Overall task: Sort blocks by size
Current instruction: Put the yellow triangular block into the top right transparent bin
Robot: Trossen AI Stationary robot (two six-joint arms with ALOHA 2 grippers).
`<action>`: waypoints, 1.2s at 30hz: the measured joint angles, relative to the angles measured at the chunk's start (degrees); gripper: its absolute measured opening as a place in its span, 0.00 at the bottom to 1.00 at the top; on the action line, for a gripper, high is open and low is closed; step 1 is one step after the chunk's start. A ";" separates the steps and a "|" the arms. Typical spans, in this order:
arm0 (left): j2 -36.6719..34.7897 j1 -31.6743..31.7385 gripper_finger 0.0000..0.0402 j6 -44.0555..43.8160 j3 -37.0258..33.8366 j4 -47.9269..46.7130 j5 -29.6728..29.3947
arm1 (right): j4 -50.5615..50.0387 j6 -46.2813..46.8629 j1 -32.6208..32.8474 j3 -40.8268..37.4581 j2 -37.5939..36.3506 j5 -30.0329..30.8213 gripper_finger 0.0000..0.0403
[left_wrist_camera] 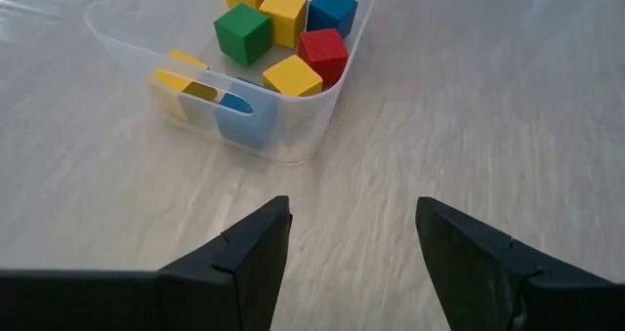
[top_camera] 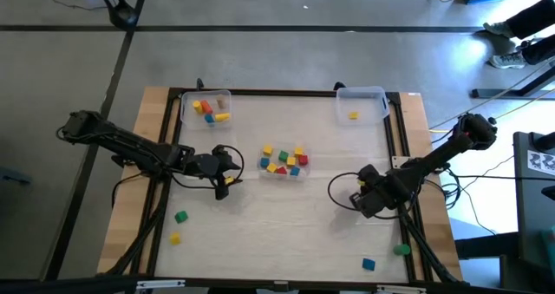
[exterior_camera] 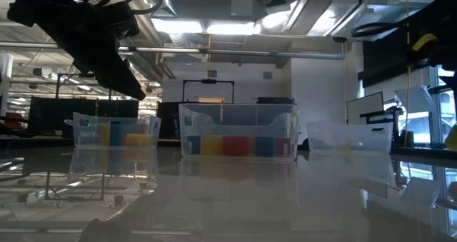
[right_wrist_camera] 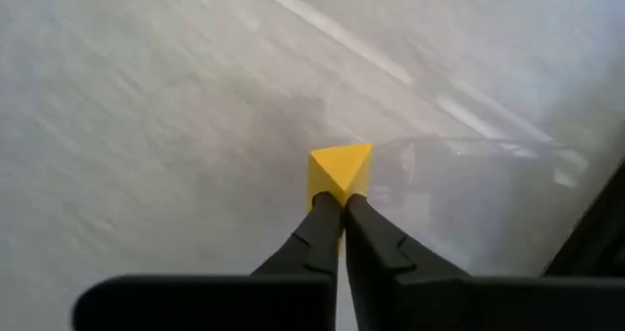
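Note:
My right gripper (top_camera: 358, 197) is over the table's right half, shut on a small yellow block (right_wrist_camera: 340, 170). My left gripper (left_wrist_camera: 352, 224) is open and empty at the table's left-middle (top_camera: 227, 174), just left of the clear centre bin (top_camera: 284, 161). That bin holds several red, yellow, green and blue blocks (left_wrist_camera: 283, 28). A clear bin at the far left (top_camera: 206, 107) holds a few blocks. A clear bin at the far right (top_camera: 362, 103) holds one yellow block (top_camera: 353, 115). Loose blocks rest on the table: green (top_camera: 180, 216), yellow (top_camera: 175, 238), blue (top_camera: 368, 263), green (top_camera: 401, 250). My right gripper pinches the yellow block between its two fingertips, on the block's near lower part (right_wrist_camera: 337, 192). Most of the block stands out beyond the fingertips, turned with a corner and an edge toward the camera. It is clear of the table.
A raised dark frame (top_camera: 395, 138) runs around the work surface. Cables loop beside both arms on the table (top_camera: 338, 186). In the low view the three bins stand in a row at the far side (exterior_camera: 238, 138).

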 joint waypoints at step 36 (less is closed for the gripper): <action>0.00 0.00 0.52 0.00 0.00 0.00 0.00 | -3.06 -13.23 -14.14 0.47 -0.09 13.89 0.00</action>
